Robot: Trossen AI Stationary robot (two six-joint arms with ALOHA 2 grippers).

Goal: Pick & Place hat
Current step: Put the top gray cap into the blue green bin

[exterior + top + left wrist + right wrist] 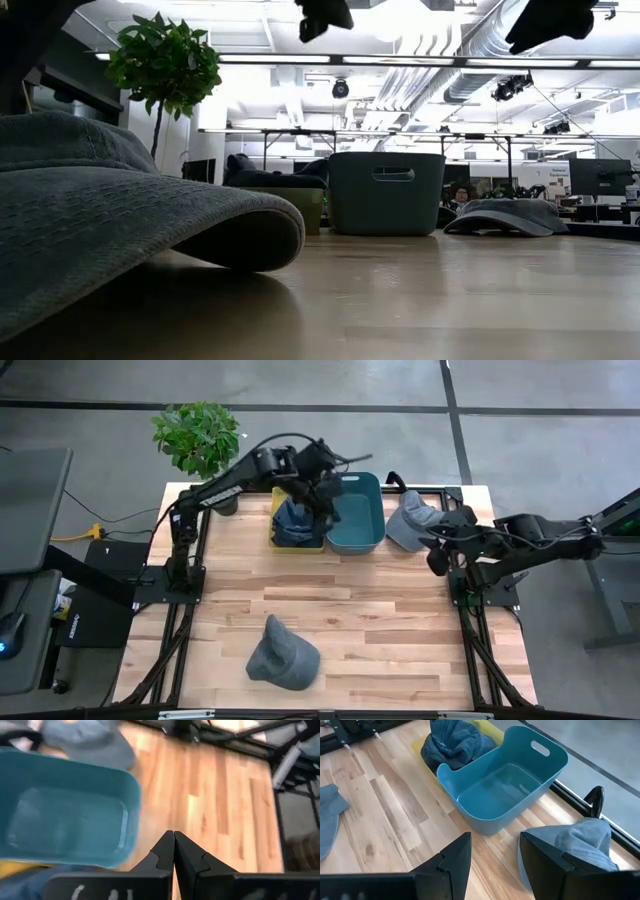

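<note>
High view: I see both arms at the far half of the bench [340,630], with three hats on it.
Left tool [322,488]: I have it over the seam between the yellow bin [277,540] and the teal bin [355,512]; in the left wrist view its fingers [165,851] are pressed together with nothing between them.
Dark blue hat [296,520]: bunched inside the yellow bin, just under my left tool.
Teal bin: beside the yellow bin, touching it; its floor is bare in the right wrist view [500,790].
Right tool [437,556]: I hold it near the right edge of the bench, fingers [452,857] moderately apart and gripping nothing.
Light grey hat [408,520]: lying on the bench just right of the teal bin; it seems to lie right below my right tool, though the wrist view crops it.
Grey hat [283,655]: on the near part of the bench, well apart from both tools.
Potted plant [197,435]: at the far left corner.
</note>
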